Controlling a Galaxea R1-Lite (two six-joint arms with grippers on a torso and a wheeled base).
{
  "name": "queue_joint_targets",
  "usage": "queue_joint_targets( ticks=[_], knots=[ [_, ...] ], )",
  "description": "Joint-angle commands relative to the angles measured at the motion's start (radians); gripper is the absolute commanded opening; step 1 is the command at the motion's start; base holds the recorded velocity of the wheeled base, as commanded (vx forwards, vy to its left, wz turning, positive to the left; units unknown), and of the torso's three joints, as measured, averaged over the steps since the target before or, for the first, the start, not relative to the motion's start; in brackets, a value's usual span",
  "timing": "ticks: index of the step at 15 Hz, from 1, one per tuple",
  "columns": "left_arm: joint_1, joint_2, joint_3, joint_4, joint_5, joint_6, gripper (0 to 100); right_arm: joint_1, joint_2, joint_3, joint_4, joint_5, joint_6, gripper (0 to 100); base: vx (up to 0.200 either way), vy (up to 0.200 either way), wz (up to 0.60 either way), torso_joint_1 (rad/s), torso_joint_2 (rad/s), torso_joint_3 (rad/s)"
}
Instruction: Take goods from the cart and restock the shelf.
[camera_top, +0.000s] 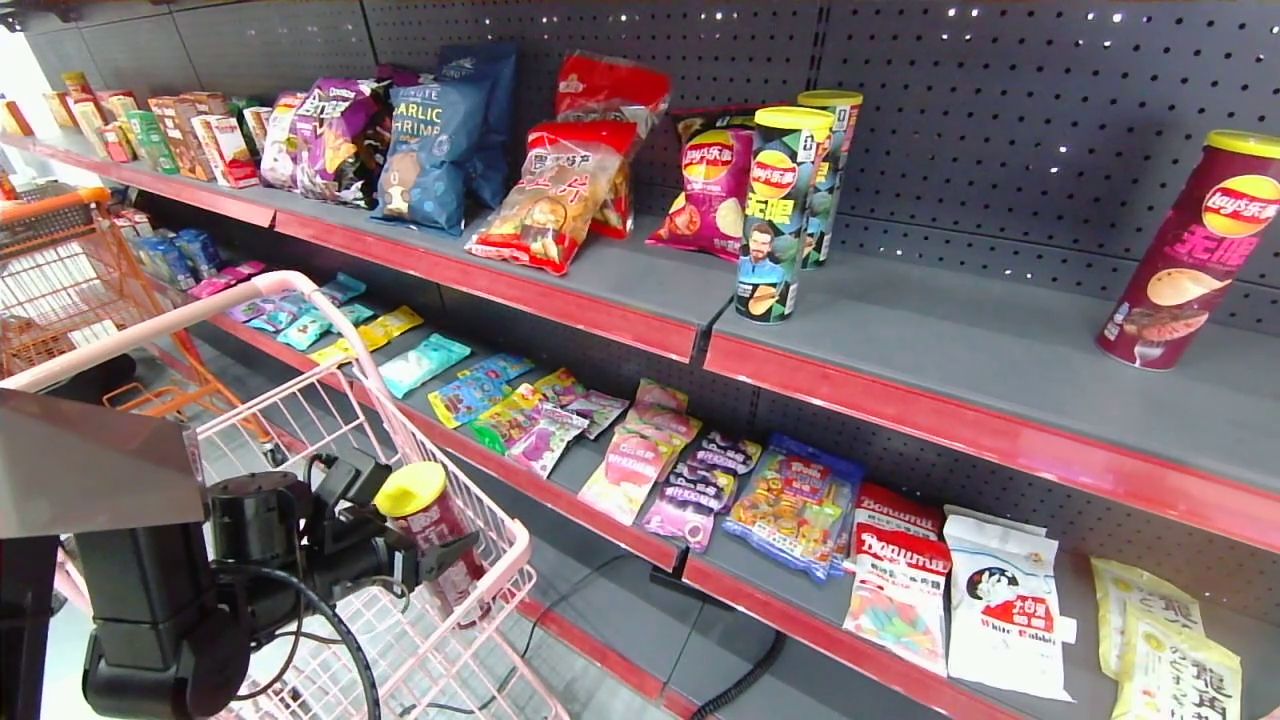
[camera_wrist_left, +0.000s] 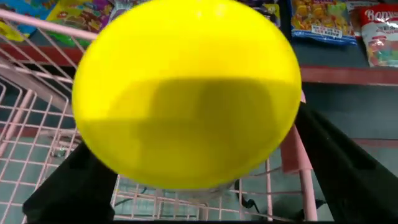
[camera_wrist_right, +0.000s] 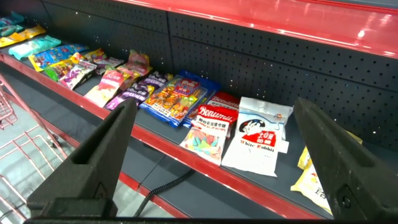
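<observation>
A maroon chip can with a yellow lid (camera_top: 412, 492) is upright over the pink cart (camera_top: 505, 565), level with its front rim, and my left gripper (camera_top: 425, 550) is open around its body. In the left wrist view the yellow lid (camera_wrist_left: 186, 93) covers most of the picture, with black fingers (camera_wrist_left: 348, 168) on either side. My right gripper (camera_wrist_right: 214, 168) is open with nothing between its fingers (camera_wrist_right: 93, 168), and it faces the lower shelf (camera_wrist_right: 205, 165). A matching maroon can (camera_top: 1180, 260) stands on the upper shelf (camera_top: 960, 340) at the right.
Two green chip cans (camera_top: 785, 210) and several snack bags (camera_top: 545, 195) stand on the upper shelf, with bare board to the right of the cans. Candy packets (camera_top: 800, 500) lie along the lower shelf. An orange cart (camera_top: 60, 260) stands at the left. A black cable (camera_top: 740, 675) lies on the floor.
</observation>
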Motion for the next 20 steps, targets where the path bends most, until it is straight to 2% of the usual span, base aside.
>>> queue_joint_targets(
  ticks=[1, 2, 5, 8, 10, 11, 13, 14, 16, 17, 18, 19, 20],
  knots=[
    [0.000, 0.008, -0.033, 0.000, -0.005, 0.004, 100, 0.000, 0.001, 0.000, 0.000, 0.000, 0.000, 100, 0.000, 0.000, 0.00, 0.000, 0.00, 0.000],
    [0.000, 0.008, -0.042, 0.001, -0.005, 0.004, 0, 0.000, 0.001, 0.000, 0.000, 0.000, 0.000, 100, 0.000, 0.000, 0.00, 0.000, 0.00, 0.000],
    [0.002, -0.027, -0.014, 0.000, -0.005, 0.002, 0, 0.000, 0.001, -0.001, 0.000, 0.000, 0.000, 100, 0.000, 0.000, 0.00, 0.000, 0.00, 0.000],
    [0.005, -0.137, 0.102, -0.002, -0.011, -0.002, 0, 0.000, 0.001, 0.000, 0.000, 0.000, 0.000, 100, 0.000, 0.000, 0.00, 0.000, 0.00, 0.000],
    [0.040, -0.256, 0.145, 0.003, -0.011, -0.030, 0, 0.000, 0.001, 0.000, 0.000, 0.000, 0.000, 100, 0.000, 0.000, 0.00, 0.000, 0.00, 0.000],
    [0.076, -0.420, 0.157, 0.044, -0.010, -0.078, 0, 0.000, 0.001, 0.000, 0.000, 0.000, 0.000, 100, 0.000, 0.000, 0.00, 0.000, 0.00, 0.000],
    [0.108, -0.627, 0.157, 0.196, -0.010, -0.090, 0, 0.000, 0.001, 0.000, 0.000, 0.000, 0.000, 100, 0.000, 0.000, 0.00, 0.000, 0.00, 0.000],
    [0.131, -0.842, 0.125, 0.425, -0.008, -0.105, 0, 0.000, 0.001, 0.000, 0.000, 0.000, 0.000, 100, 0.000, 0.000, 0.00, 0.000, 0.00, 0.000],
    [0.134, -1.112, 0.058, 0.730, 0.004, -0.144, 0, 0.000, 0.001, 0.000, 0.000, 0.000, 0.001, 100, 0.000, 0.000, 0.00, 0.000, 0.00, 0.000],
    [0.135, -1.182, 0.027, 0.816, 0.010, -0.145, 0, 0.000, 0.001, 0.000, 0.000, 0.000, 0.001, 100, 0.000, 0.000, 0.00, 0.000, 0.00, 0.000],
    [0.140, -1.282, -0.027, 0.948, 0.016, -0.147, 0, 0.000, 0.001, 0.000, 0.000, 0.000, 0.001, 100, 0.000, 0.000, 0.00, 0.000, 0.00, 0.000],
    [0.140, -1.441, -0.129, 1.212, 0.016, -0.147, 0, 0.000, 0.001, 0.000, 0.000, 0.000, 0.001, 100, 0.000, 0.000, 0.00, 0.000, 0.00, 0.000],
    [0.139, -1.512, -0.175, 1.345, 0.018, -0.147, 0, 0.000, 0.001, 0.000, 0.000, 0.000, 0.003, 100, 0.000, 0.000, 0.00, 0.000, 0.00, 0.000]
  ],
)
